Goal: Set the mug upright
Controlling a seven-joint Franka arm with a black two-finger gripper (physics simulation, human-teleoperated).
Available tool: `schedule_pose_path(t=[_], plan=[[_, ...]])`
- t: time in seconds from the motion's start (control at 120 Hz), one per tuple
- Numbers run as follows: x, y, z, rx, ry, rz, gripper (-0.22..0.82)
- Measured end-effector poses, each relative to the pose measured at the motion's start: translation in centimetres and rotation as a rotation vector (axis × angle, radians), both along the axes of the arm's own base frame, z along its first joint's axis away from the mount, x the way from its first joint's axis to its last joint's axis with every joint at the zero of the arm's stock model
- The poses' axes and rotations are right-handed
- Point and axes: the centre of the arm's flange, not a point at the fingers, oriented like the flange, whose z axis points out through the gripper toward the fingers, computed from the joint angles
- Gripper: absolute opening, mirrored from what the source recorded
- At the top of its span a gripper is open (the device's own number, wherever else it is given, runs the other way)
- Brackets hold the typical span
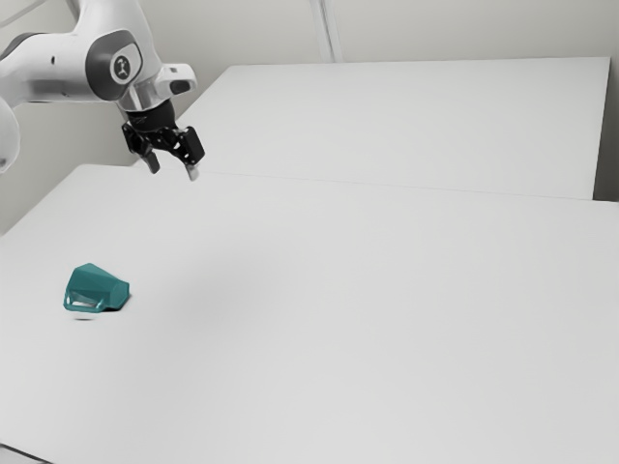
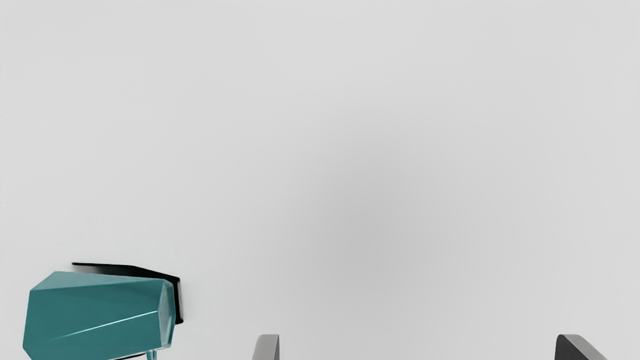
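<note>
The black gripper is hanging above the white table, its fingers standing wide apart with nothing between them. The teal mug is lying on its side on the table, near the edge at the exterior view's left, its handle facing that camera. It is resting outside the gap between the fingers.

teal faceted mug with a handle, lying sideways on the white table
</note>
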Motion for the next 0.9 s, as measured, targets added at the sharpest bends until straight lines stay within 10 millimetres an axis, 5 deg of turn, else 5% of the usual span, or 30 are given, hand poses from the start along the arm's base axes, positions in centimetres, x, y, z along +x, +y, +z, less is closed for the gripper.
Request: schedule_pose_path(t=[0.175, 0.475, 0.667, 0.9], plan=[[-0.4, 0.8, 0.5, 0.002, -0.014, -0.014, 0.6], [-3.9, 15.7, -0.3, -0.063, -0.017, 0.164, 0.6], [-6.3, 23.8, -5.1, -0.191, 0.007, 0.247, 0.6], [-9.0, 30.9, -12.0, -0.337, 0.033, 0.294, 0.6]])
